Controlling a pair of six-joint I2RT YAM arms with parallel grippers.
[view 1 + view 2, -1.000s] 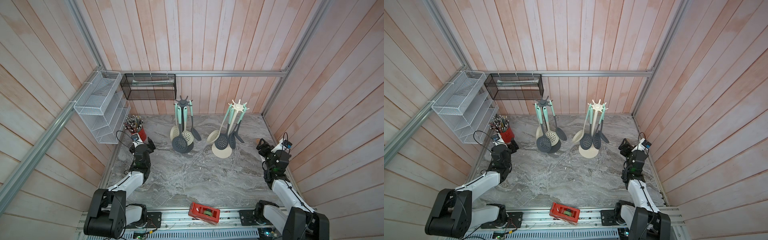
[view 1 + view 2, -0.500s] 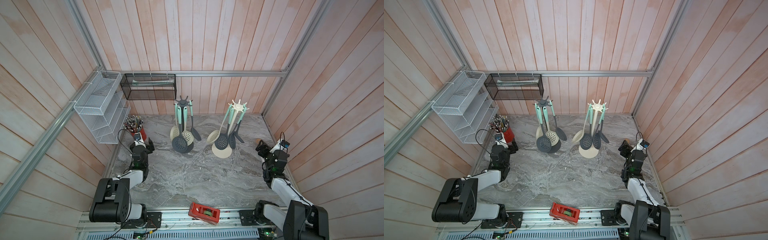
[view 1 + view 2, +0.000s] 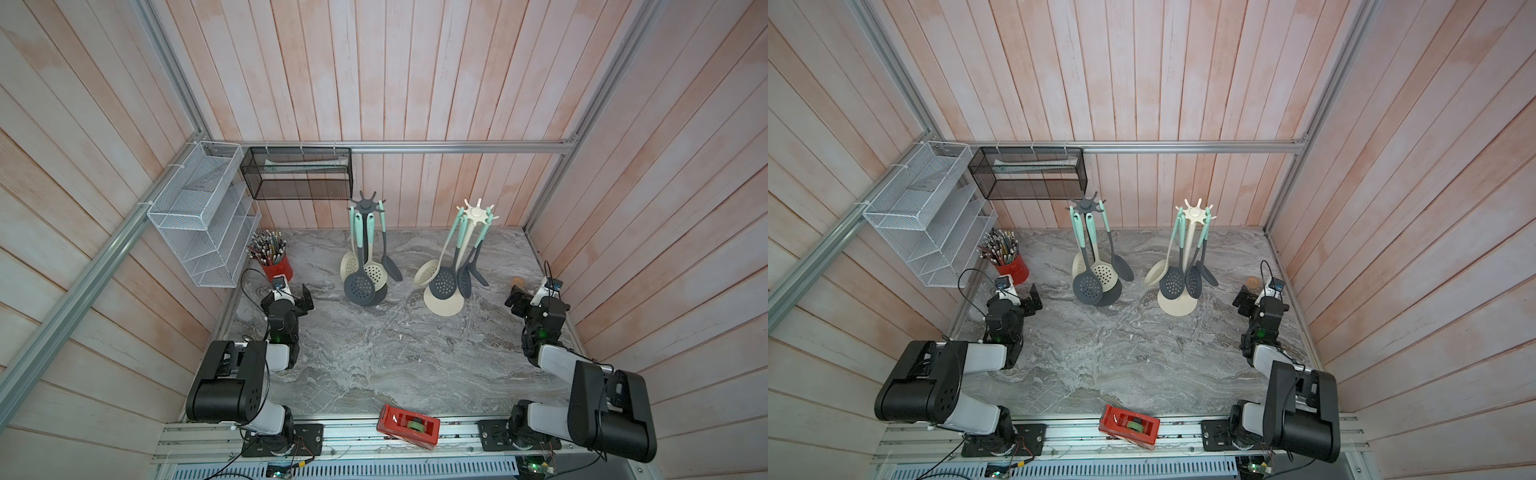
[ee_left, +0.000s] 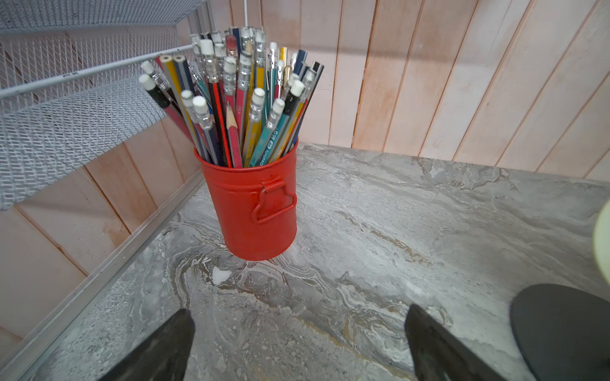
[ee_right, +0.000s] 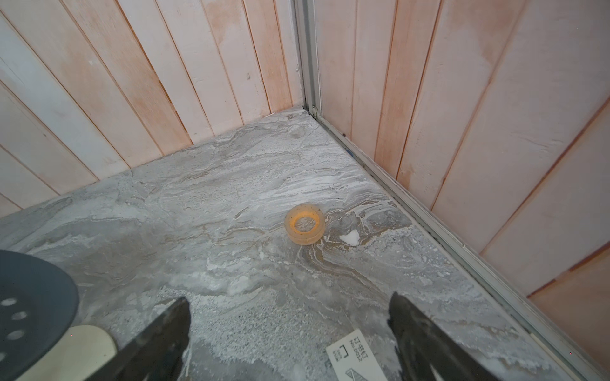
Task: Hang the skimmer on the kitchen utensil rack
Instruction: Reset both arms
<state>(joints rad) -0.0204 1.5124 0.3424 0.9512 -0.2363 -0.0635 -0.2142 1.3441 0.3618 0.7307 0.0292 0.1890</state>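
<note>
Two utensil racks stand at the back of the marble table [image 3: 374,365]: a dark grey rack [image 3: 365,205] and a cream rack [image 3: 476,214]. A dark skimmer [image 3: 360,286] and a cream skimmer [image 3: 375,272] hang on the dark rack. Another dark skimmer [image 3: 443,282] and a cream one [image 3: 426,274] hang on the cream rack. My left gripper [image 3: 291,300] sits low at the left edge, open and empty [image 4: 298,343]. At the right edge my right gripper [image 3: 530,300] is likewise open and empty [image 5: 287,330]. A dark skimmer head [image 5: 29,313] shows beside it.
A red pot of pencils [image 4: 254,211] stands just ahead of the left gripper, under the white mesh shelf [image 3: 199,216]. An orange tape roll [image 5: 304,224] and a white label box [image 5: 356,359] lie near the right gripper. A red tape dispenser [image 3: 408,426] rests on the front rail.
Both arms have lowered their grippers at the table's sides. Both grippers' jaws have spread wider.
</note>
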